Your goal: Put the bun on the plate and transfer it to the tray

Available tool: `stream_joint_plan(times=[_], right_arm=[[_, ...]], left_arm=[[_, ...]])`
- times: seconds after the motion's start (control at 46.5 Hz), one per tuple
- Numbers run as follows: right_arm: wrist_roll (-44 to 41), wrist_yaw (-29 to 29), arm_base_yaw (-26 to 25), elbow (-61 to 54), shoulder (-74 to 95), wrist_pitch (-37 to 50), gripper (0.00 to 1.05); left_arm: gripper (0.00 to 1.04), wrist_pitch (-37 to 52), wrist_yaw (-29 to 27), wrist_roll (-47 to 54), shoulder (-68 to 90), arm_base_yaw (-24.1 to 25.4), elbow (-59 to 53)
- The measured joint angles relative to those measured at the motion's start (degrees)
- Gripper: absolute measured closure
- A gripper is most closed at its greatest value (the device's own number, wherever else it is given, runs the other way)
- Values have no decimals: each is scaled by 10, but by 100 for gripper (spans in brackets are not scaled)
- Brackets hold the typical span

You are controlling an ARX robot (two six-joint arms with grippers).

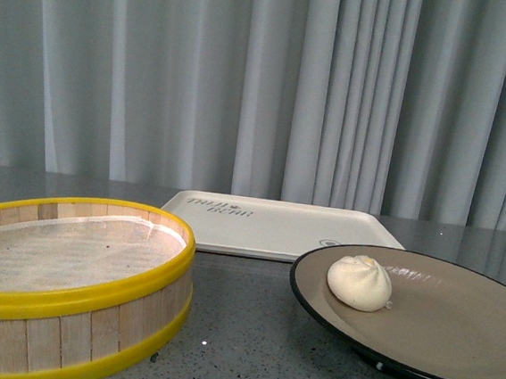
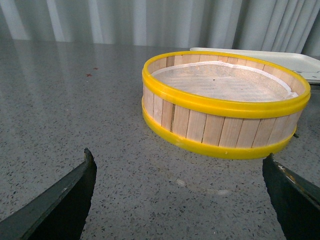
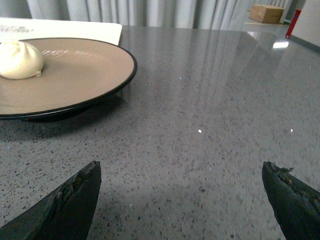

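On plate (image 1: pixel 455 325): bun (image 1: pixel 360 282) | right fingers (image 3: pixel 75 205) apart from it, spread | left fingers (image 2: pixel 60 205) spread

- A pale grey curtain (image 1: pixel 245 81) hangs in long vertical folds across the whole back of my front view, drawn shut from side to side.
- Before me lies a dark grey speckled tabletop (image 1: pixel 248 332), glossy and stone-like. It mirrors the curtain's folds as soft pale streaks.
- Small bright glints (image 3: pixel 199 131) of light dot the surface on my right side.
- Far beyond the table's edge there sits a brown cardboard box (image 3: pixel 266 13), and near it a red upright object (image 3: pixel 292 23), too small to identify.
- The light is cool and even.
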Motion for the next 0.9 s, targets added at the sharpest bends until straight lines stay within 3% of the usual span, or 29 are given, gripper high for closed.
stream_joint_plan(times=[0.108,0.258,0.344,0.43,0.667,0.903], right_arm=[[-62,-56,-5,59,64,-23,8],[-244,-191,-20,193,144,-160,8],[-358,-191,-26,246,191,-236,8],[-478,-185,-26,264,242,-240,8],[-720,-206,-19,300,425,-110,8],[-769,-214,16,338,543,-40,8]], left_arm=[[7,0,1,0,0,0,0],[7,0,1,0,0,0,0],[7,0,1,0,0,0,0],[7,0,1,0,0,0,0],[7,0,1,0,0,0,0],[7,0,1,0,0,0,0]])
